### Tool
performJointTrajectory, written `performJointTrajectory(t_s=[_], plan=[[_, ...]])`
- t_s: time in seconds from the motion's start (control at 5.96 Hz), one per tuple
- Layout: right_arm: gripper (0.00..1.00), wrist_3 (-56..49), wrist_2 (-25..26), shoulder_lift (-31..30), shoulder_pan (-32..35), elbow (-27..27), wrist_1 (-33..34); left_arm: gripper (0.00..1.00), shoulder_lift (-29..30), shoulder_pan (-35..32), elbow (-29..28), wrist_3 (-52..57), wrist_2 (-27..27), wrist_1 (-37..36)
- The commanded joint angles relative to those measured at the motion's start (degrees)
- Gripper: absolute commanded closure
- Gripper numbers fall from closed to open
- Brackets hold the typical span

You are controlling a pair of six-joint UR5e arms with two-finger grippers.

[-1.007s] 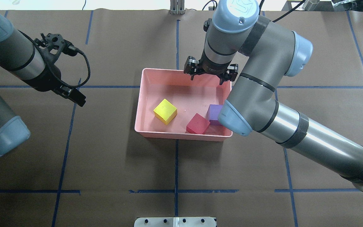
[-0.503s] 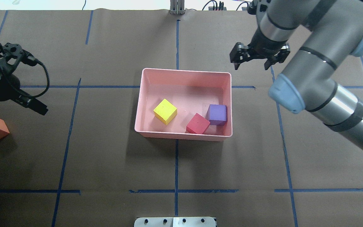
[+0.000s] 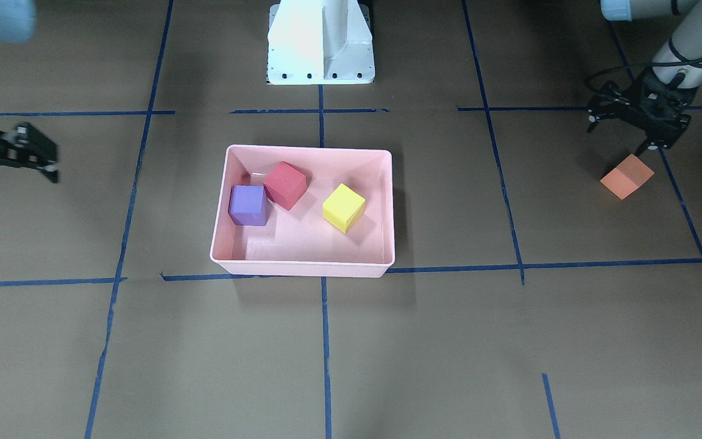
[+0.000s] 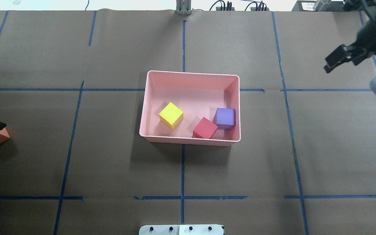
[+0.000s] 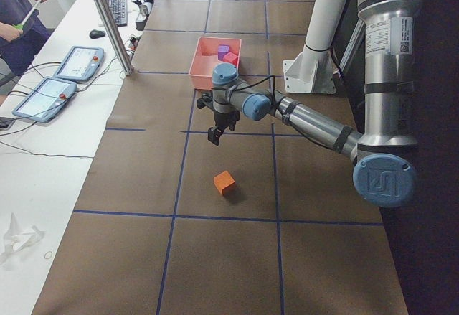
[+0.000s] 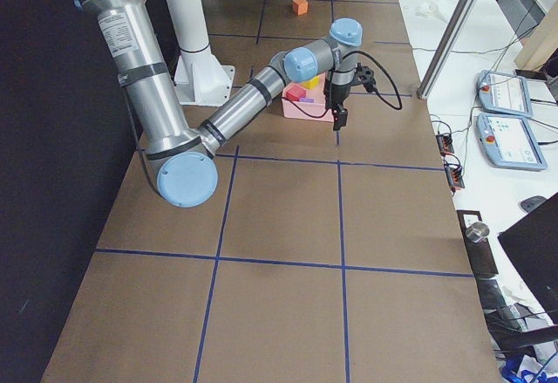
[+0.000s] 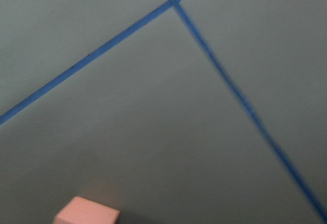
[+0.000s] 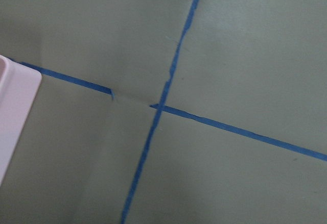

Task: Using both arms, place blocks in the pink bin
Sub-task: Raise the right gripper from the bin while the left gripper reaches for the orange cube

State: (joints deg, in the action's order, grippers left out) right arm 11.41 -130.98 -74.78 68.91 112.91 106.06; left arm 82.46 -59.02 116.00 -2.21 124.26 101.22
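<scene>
Pale pink glossy plastic rectangular bin (image 3: pixel 302 267) sits at the middle of the brown paper-covered table (image 3: pixel 448 341), in front of the white pedestal base (image 3: pixel 320 42).

Three small matte foam cubes rest on the bin floor. The purple foam cube (image 3: pixel 248 205) and the red foam cube (image 3: pixel 285 185) stand close together at the end of the bin on the robot's right, corner near corner; whether they touch cannot be told. The yellow-green foam cube (image 3: pixel 343 207) stands apart from both, toward the robot's left.

The orange foam cube (image 3: pixel 626 175) lies on the table, outside the bin and well apart from it, far on the robot's left.

Left gripper (image 3: pixel 624 133): above the table, near the orange foam cube on its robot side and clear of it. Its jaws are spread wide with nothing between them. The left wrist view shows the cube's top at its lower edge.

Right gripper (image 3: pixel 17 186): above bare table on the robot's right, well apart from the bin. Its jaws are spread and hold nothing.
</scene>
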Motion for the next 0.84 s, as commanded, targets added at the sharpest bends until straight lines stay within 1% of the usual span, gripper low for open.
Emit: performJointTrajectory(t_s=[0.0, 0.17, 0.34, 0.67], plan=[[0.0, -17.1, -1.4, -8.5, 7.9, 0.5, -0.1, 0.0, -3.1, -1.2, -9.2, 5.1, 0.2, 16.5], [0.0, -22.2, -1.5, -11.2, 10.0, 0.6, -0.4, 0.0, -3.0, -1.4, -17.3, 12.1, 0.6, 24.8], [0.0, -25.2, -1.6, -13.4, 11.2, 0.6, -0.6, 0.0, -2.9, -1.4, -19.9, 13.0, 2.6, 28.0], [0.0, -25.2, -1.6, -13.6, 11.5, 0.6, -0.3, 0.0, -2.9, -1.4, -20.4, 12.9, 3.6, 28.2]])
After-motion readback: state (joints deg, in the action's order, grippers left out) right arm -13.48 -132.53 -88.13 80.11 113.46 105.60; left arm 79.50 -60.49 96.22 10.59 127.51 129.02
